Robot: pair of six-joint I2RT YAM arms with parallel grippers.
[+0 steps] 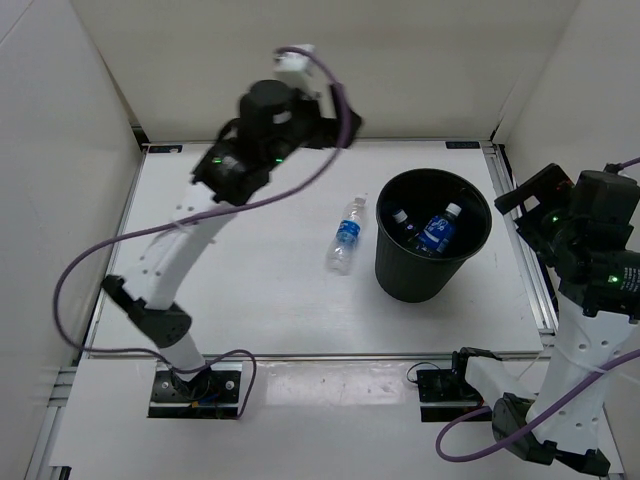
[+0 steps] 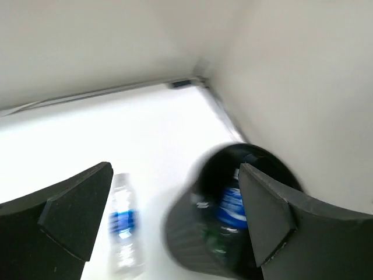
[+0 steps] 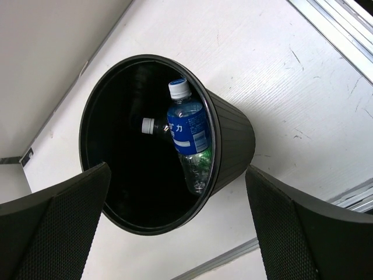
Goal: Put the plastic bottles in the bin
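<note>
bin (image 1: 410, 280) stands upright on the right half of the white table (image 1: 250, 290), open mouth up. inside it a blue-labelled bottle (image 3: 189, 131) leans against the inner wall with its white cap uppermost. a second bottle (image 3: 152, 125) shows only its white cap and neck just beside it in the dark, and a green bottle (image 3: 204, 160) glints through from underneath (how it lies i cannot tell). one loose bottle (image 1: 346, 235), clear with a blue label and a white cap, lies on its side on the table just left of the bin. it is near the bin but not touching it, with its cap pointing toward the far wall. left gripper (image 2: 175, 175) hangs high over the far part of the table, left of the bin. its fingers (image 2: 76, 216) are spread wide with nothing between them, and its blurred camera view looks down on both the loose bottle and the bin. right gripper (image 3: 178, 175) is at the table's right edge beside the bin, fingers likewise wide apart and empty, and the bin's mouth is framed between them.
</note>
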